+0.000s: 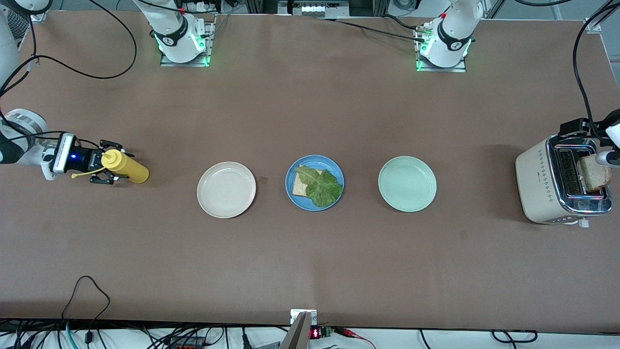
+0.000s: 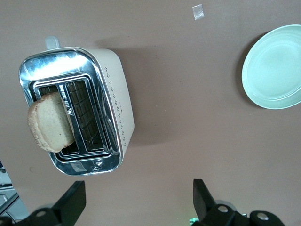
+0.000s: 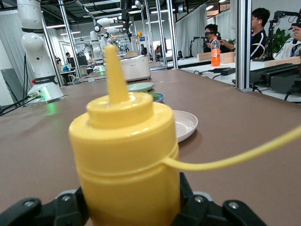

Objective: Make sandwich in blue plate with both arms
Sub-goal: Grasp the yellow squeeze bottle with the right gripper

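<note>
The blue plate (image 1: 337, 169) sits mid-table, holding one bread slice (image 1: 298, 187) with a crinkled green lettuce leaf (image 1: 322, 186) on top. A second bread slice (image 1: 593, 174) (image 2: 49, 122) sticks out of a slot of the cream toaster (image 1: 542, 184) (image 2: 113, 103) at the left arm's end. My left gripper (image 2: 136, 202) hangs open over the table beside the toaster, nothing between its fingers. At the right arm's end, my right gripper (image 1: 116, 163) (image 3: 129, 202) is shut on a yellow squeeze bottle (image 1: 127, 167) (image 3: 124, 141), a finger pressed against each side.
A beige plate (image 1: 226, 190) (image 3: 186, 125) lies beside the blue plate toward the right arm's end. A pale mint-green plate (image 1: 407, 184) (image 2: 275, 66) lies beside it toward the toaster. The bottle's loose cap strap (image 3: 244, 155) trails sideways.
</note>
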Robot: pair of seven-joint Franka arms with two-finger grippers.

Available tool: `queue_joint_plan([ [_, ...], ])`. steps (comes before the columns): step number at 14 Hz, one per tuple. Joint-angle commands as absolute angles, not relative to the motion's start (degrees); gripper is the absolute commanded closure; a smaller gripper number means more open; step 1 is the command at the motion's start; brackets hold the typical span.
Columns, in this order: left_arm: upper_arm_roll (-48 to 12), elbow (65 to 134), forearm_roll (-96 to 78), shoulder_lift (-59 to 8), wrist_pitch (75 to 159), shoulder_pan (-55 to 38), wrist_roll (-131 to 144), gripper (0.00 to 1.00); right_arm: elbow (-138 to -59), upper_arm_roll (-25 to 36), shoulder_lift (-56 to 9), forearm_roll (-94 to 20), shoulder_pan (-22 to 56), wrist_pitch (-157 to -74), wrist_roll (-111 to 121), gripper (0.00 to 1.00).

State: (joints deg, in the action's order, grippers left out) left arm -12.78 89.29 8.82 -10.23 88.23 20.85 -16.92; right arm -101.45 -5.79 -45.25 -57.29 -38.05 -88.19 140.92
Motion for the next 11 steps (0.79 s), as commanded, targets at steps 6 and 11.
queue_joint_plan([
  [6,-12.83,87.98,8.17,-9.84,86.92,21.18,-16.70,0.00,-101.43,-5.80,-37.64,-56.35,-37.10,-91.04,135.91,0.73],
  [11,-12.83,87.98,8.17,-9.84,86.92,21.18,-16.79,0.00,-100.20,-5.71,-28.05,-45.73,-28.85,-99.73,115.60,0.73],
])
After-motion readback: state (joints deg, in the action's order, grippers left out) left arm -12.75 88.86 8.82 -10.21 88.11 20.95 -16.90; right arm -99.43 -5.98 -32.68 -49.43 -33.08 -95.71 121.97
